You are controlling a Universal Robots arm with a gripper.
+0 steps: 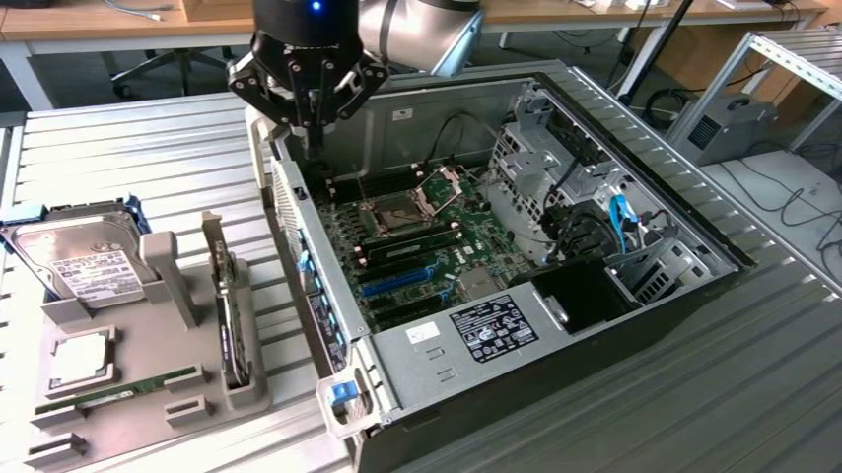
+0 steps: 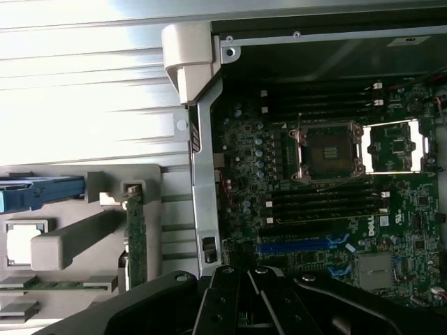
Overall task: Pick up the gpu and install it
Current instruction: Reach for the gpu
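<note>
1. One computer case is lying open.
2. One motherboard is sitting inside it, carrying one CPU socket.
3. One silver box with a black label is also sitting in the case.
4. One grey holder is carrying four parts: one gpu, one hard drive, one RAM stick and one processor chip.
5. One gripper is hanging above.
</note>
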